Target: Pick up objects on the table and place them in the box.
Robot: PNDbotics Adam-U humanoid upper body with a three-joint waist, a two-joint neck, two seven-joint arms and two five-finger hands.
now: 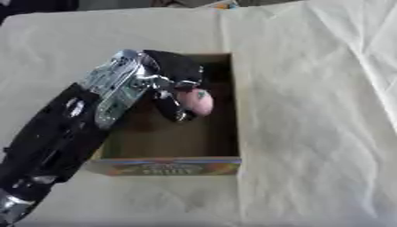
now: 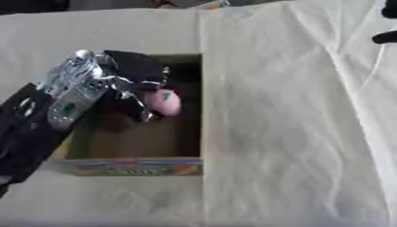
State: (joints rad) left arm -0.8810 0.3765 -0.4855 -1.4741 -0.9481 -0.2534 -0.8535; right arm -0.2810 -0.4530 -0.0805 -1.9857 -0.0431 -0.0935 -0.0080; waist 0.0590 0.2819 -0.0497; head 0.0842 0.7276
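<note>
An open cardboard box (image 1: 225, 153) with a colourful front panel sits on the cloth-covered table. My left arm comes in from the lower left, and my left hand (image 1: 177, 80) hangs over the inside of the box. Its fingers are curled round a small pink rounded object (image 1: 198, 101) with a greenish spot, held above the box floor. At the upper right edge of the right eye view a bit of my right hand (image 2: 386, 36) shows as dark fingers; its state is unclear.
A wrinkled cream cloth (image 1: 318, 111) covers the whole table. A colourful item (image 1: 225, 5) peeks over the far edge. Wide cloth surface lies to the right of the box.
</note>
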